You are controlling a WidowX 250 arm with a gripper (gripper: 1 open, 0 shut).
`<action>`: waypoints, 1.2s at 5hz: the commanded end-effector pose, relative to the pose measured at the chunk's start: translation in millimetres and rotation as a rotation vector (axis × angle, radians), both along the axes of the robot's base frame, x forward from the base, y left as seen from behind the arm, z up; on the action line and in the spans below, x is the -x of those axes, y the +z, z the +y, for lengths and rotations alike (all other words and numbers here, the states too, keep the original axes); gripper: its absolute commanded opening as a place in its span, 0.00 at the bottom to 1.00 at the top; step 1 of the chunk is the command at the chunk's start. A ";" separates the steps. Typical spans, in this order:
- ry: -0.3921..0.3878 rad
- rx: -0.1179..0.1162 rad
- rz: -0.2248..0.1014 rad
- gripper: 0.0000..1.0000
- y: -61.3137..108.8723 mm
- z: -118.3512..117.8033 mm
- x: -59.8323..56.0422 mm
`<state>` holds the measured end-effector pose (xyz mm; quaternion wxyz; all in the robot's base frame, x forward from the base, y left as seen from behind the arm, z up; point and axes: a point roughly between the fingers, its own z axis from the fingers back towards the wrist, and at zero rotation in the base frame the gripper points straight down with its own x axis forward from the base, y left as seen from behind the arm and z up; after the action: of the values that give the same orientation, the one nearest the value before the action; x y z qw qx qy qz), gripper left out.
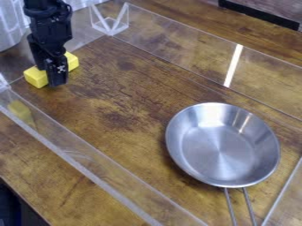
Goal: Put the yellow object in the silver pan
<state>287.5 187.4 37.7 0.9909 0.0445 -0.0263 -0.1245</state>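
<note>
1. The yellow object (pixel 51 71) lies at the upper left of the frame on the wooden table (pixel 130 88), close to the near clear plastic wall (pixel 71 146) that fences the work area. It has to be fetched from that corner before anything else can happen.

2. The gripper (pixel 53 74) hangs straight down over the block, its black fingers (pixel 56 76) spread wide and low at the block, yellow showing on either side of them. That pose suits a top-down pinch, so I judge this to be the moment just ahead of closing. Whether the fingertips already touch the block cannot be told from this view.

3. The silver pan (pixel 222 144) sits at the lower right of the frame, well apart from the block, bowl empty and facing up, its thin handle (pixel 236 208) running off toward the bottom edge. Its wide open mouth makes a forgiving target for a drop from above.

4. The task is at its start: the block is not yet lifted, and the whole diagonal carry remains.

5. The likely risk is a shallow or off-centre grip, which could let the small block twist or slip.
</note>
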 end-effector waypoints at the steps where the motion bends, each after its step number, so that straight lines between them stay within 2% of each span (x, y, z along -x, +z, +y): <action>1: 0.023 -0.019 -0.053 1.00 14.3 7.7 -0.6; 6: 0.035 0.017 -0.075 1.00 -4.4 5.8 -5.0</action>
<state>298.2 188.1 35.9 0.9906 0.0441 -0.0659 -0.1112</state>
